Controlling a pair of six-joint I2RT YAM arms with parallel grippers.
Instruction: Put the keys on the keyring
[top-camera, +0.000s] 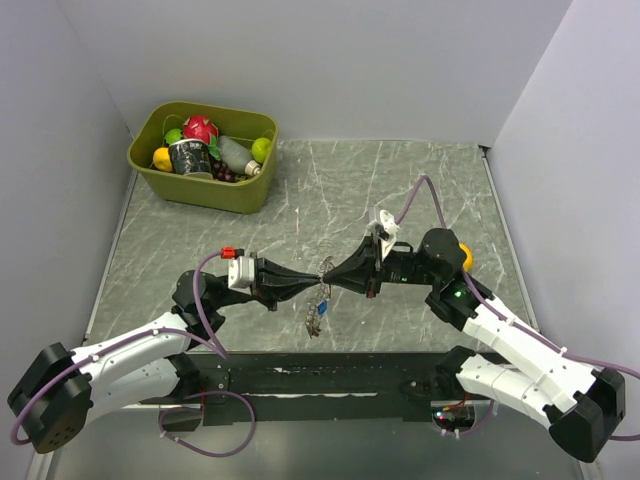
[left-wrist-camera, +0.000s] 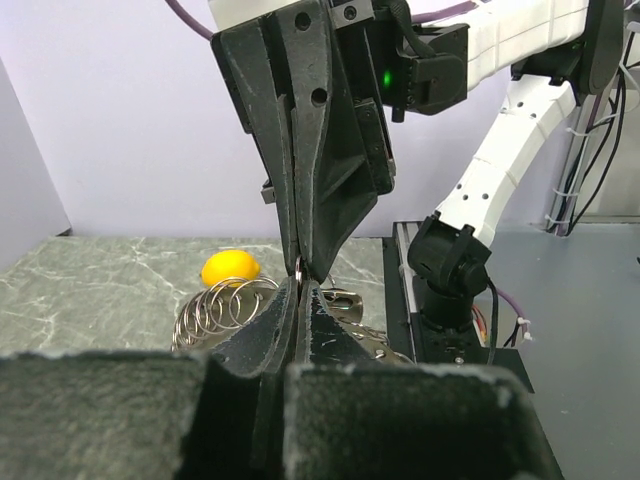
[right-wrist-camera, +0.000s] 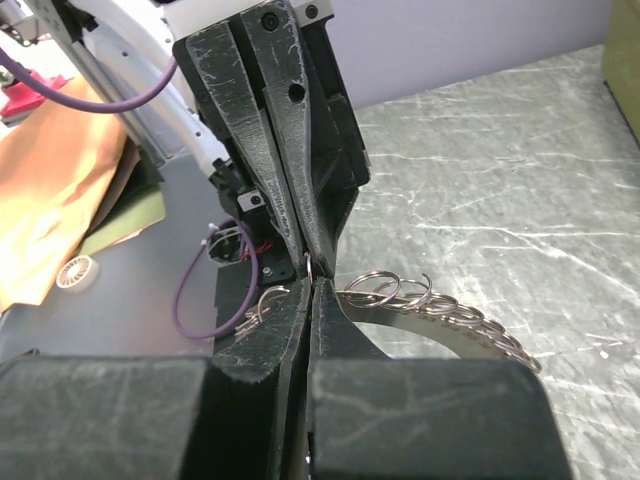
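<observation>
Marble table (top-camera: 420, 190); green bin (top-camera: 200, 195) at far-left corner. Left gripper (top-camera: 312, 286) and right gripper (top-camera: 336, 272) meet tip to tip mid-table — each pair of jaws pressed together, pinching thin keyring (left-wrist-camera: 300, 266). Keys (top-camera: 318, 316) cluster just below meeting point — blue head showing.

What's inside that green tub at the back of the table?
The green tub holds a red fruit, a yellow fruit, a green fruit, a dark can, a white bottle and grapes. Anything beneath them is covered.
</observation>
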